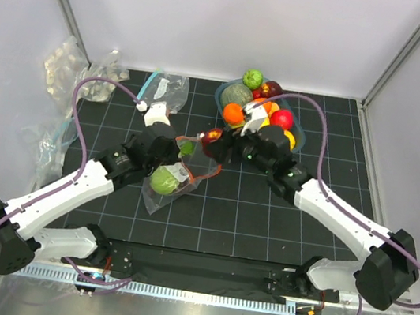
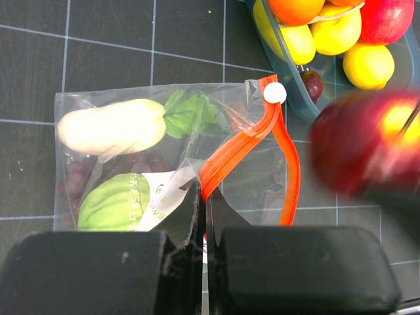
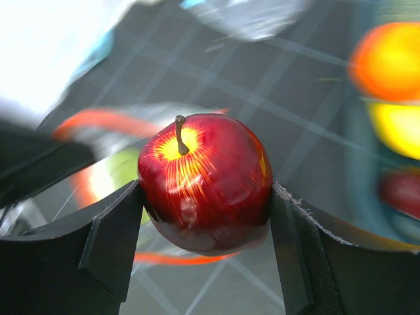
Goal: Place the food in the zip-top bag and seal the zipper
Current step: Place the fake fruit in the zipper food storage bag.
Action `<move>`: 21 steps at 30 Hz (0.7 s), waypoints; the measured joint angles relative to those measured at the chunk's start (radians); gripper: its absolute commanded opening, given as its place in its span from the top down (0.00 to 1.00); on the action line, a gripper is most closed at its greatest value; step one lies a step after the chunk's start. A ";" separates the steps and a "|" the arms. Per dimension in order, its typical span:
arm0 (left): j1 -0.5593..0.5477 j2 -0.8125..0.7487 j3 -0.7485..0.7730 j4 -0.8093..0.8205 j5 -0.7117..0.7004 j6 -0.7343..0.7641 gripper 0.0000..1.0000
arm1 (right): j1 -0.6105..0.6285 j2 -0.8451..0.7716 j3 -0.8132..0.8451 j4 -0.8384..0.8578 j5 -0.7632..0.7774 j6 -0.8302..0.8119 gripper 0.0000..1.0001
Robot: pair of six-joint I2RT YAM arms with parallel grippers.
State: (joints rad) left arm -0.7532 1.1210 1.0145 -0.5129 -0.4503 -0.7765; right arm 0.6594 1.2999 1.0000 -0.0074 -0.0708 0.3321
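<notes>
Sorting in progress: the right claw grips a red apple beside the open mouth of the zip-top bag. The closed left claw pinches the bag by its zipper. White vegetable, cabbage and grapes lie inside. Oranges and lemons wait in the bowl, and the bag is not yet sealed.

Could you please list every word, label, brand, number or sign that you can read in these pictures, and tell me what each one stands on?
No text can be read.
Dark print on the white label inside the zip-top bag: too small and creased to read, partly hidden by the left gripper.
On the red apple in the right gripper: no writing.
</notes>
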 measured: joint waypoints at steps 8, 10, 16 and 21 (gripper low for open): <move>0.000 -0.006 0.000 0.000 0.001 0.000 1.00 | 0.138 0.038 -0.026 0.108 -0.120 -0.077 0.52; 0.000 -0.013 0.000 0.000 -0.001 0.000 1.00 | 0.155 0.066 -0.024 0.112 -0.118 -0.093 0.46; 0.000 -0.054 -0.002 -0.002 -0.003 -0.002 1.00 | 0.176 0.142 -0.013 0.089 -0.104 -0.117 0.01; 0.000 -0.108 -0.018 -0.001 -0.014 -0.006 0.99 | 0.179 0.146 -0.003 0.084 -0.098 -0.129 0.00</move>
State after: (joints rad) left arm -0.7532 1.0126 0.9962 -0.5140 -0.4648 -0.7822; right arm 0.8387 1.4464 0.9966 0.0765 -0.1688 0.2035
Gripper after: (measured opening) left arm 0.014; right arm 0.993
